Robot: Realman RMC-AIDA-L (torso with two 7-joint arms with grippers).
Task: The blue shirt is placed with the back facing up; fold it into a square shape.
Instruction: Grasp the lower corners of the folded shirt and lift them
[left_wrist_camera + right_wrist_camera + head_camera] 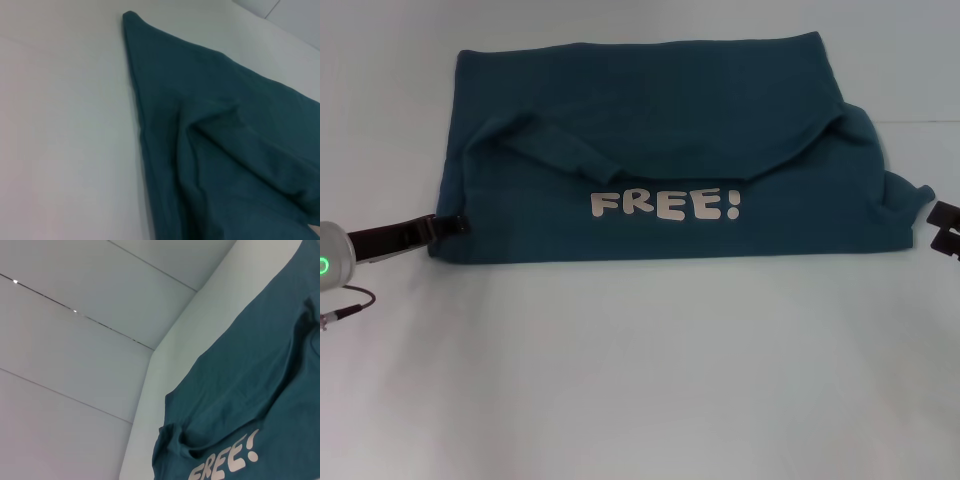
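Left gripper (453, 226): low at the left edge of the head view, its dark fingers reaching in from the side to the near-left corner of the blue shirt (660, 150); the tips sit right at the cloth's edge, touching it, but whether they are pinching the fabric or merely resting against it cannot be told.
Left arm housing (332, 258): a pale rounded body with a green ring light, a thin cable (348, 305) hanging below it.
Shirt, place: in the far half of the white table (640, 380), spread wide across the middle, well apart from the near edge.
Shirt, shape: folded once into a broad rectangle (the near part turned up so the front shows), with loose curved folds lying across the middle.
Lettering (665, 205): white "FREE!" on the near band, reading upright in the head view and also seen in the right wrist view (227, 460).
Shirt, left side: the left wrist view shows a plain teal edge (210, 140) running to a pointed corner, with soft creases.
Shirt, right side: bunched and rumpled, a small flap poking out toward the right.
Right gripper (945, 232): at the right edge of the head view, just beside the rumpled flap but apart from it; only part shows, but its fingers are part open.
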